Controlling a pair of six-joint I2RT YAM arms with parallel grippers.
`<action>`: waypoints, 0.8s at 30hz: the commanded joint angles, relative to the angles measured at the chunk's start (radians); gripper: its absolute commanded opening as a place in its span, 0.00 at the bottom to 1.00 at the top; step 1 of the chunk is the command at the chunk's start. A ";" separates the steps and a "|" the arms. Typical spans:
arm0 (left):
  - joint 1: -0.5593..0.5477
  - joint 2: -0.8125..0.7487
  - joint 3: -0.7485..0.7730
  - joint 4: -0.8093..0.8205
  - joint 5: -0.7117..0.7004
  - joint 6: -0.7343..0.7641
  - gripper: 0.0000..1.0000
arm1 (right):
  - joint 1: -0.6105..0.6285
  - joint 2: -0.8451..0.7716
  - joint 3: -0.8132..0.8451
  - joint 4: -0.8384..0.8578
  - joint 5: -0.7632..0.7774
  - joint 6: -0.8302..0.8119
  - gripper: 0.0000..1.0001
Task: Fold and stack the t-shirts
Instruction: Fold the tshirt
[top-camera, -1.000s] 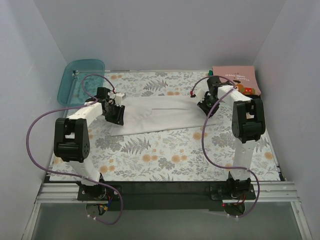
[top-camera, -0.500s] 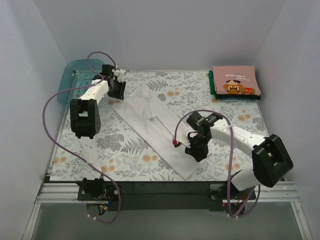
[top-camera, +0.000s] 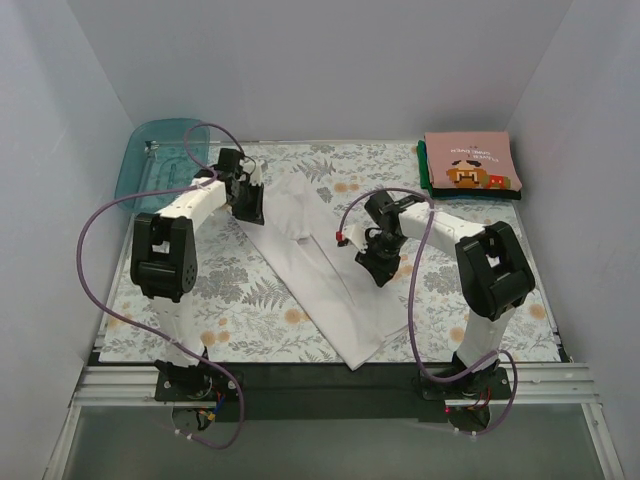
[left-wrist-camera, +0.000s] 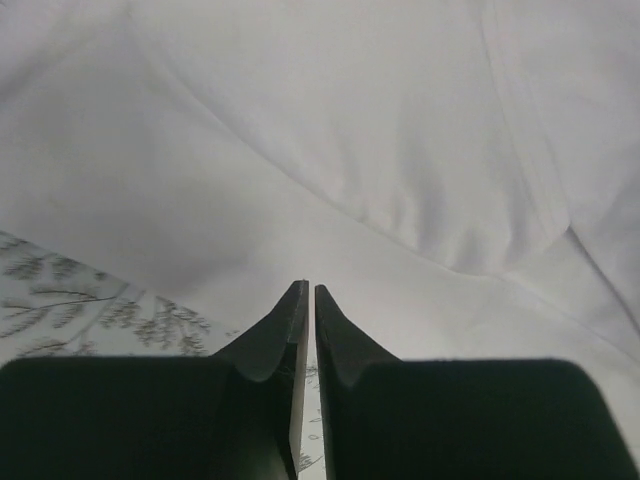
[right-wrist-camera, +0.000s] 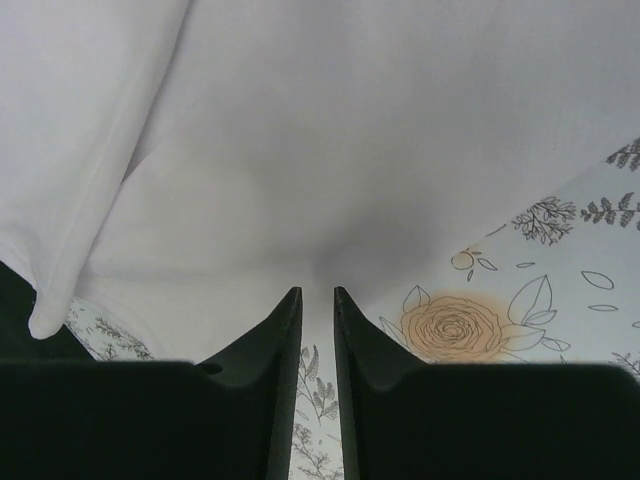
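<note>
A plain white t-shirt (top-camera: 318, 262), folded into a long strip, lies diagonally from the back left to the front middle of the floral cloth. My left gripper (top-camera: 250, 203) is at its back-left edge, jaws nearly closed with nothing between the tips. My right gripper (top-camera: 379, 265) is at the strip's right edge, jaws narrowly apart just above the cloth (right-wrist-camera: 300, 180). A folded salmon-pink t-shirt (top-camera: 472, 160) with a pixel face lies on dark green ones (top-camera: 424, 175) at the back right.
A translucent teal tray (top-camera: 150, 165) leans at the back left corner. White walls close in the left, right and back. The floral cloth (top-camera: 250, 310) covers the table to a black rail at the front edge.
The white shirt swung from lying crosswise to diagonal. Since half a second ago the left gripper came nearer and rightward, and the right gripper moved back from the front toward the middle.
</note>
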 joint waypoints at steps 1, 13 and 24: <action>-0.047 -0.008 -0.070 0.014 -0.058 -0.077 0.05 | 0.013 0.005 0.000 0.038 -0.014 0.036 0.24; -0.050 0.419 0.333 -0.058 -0.135 -0.001 0.00 | 0.149 0.074 -0.125 0.133 -0.118 0.136 0.29; -0.050 0.281 0.601 -0.028 -0.024 0.054 0.34 | 0.125 -0.011 0.180 0.116 -0.186 0.191 0.52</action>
